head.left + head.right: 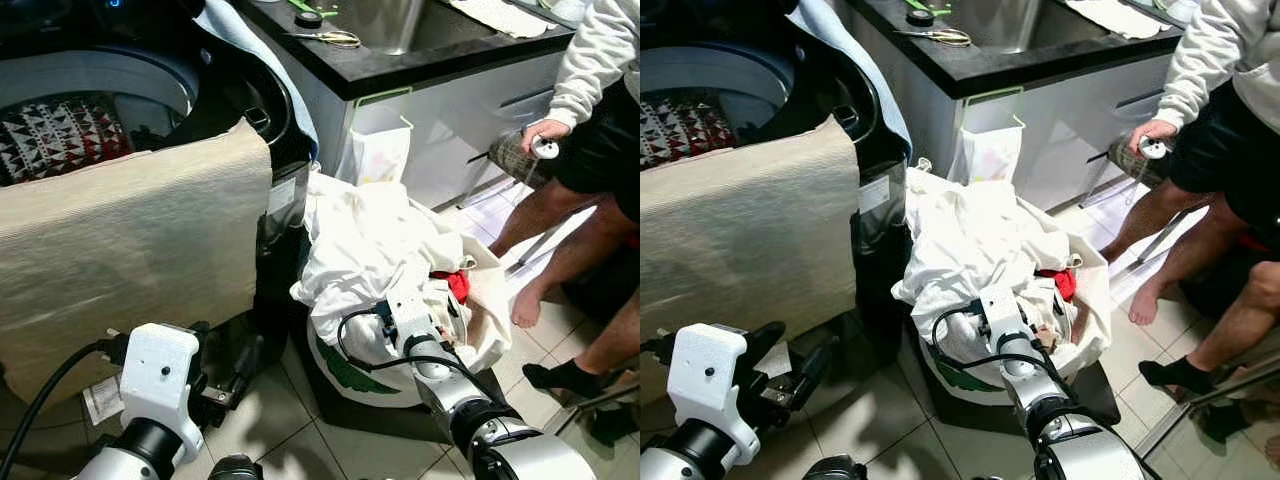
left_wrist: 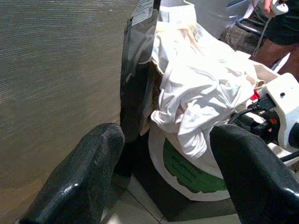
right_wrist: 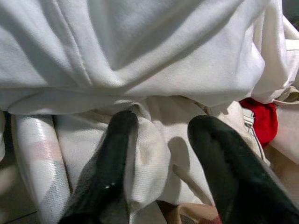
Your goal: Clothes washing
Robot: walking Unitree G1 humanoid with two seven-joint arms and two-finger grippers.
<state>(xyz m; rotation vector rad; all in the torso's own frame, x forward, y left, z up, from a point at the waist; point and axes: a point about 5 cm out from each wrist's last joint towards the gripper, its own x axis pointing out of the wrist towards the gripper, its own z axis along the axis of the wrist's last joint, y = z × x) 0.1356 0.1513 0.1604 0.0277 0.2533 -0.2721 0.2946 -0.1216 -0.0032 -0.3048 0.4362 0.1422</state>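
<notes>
Laundry, mostly white cloth (image 1: 365, 240) with a scrap of red (image 1: 458, 285) showing, was heaped in a white bag with green print (image 1: 345, 368) that stood on a low black base on the tiled floor (image 1: 275, 415), just beside the open top-loading washer (image 1: 120, 90). A beige towel (image 1: 130, 240) hung over the washer's front, and a patterned garment (image 1: 60, 135) lay in the drum. The right end effector (image 3: 156, 154) was pushed into the near side of the heap, its fingers (image 3: 110, 163) spread with a fold of white cloth bunched between them but not yet clamped. The pile lay directly ahead of it and slightly above, so this arm was the nearer one. The left end effector (image 2: 163, 177) hovered released and empty, low by the towel, with the bag ahead of it. The washer mouth sat up and to the robot's left of the bag. A person (image 1: 590, 120) stood by the counter (image 1: 400, 60).
</notes>
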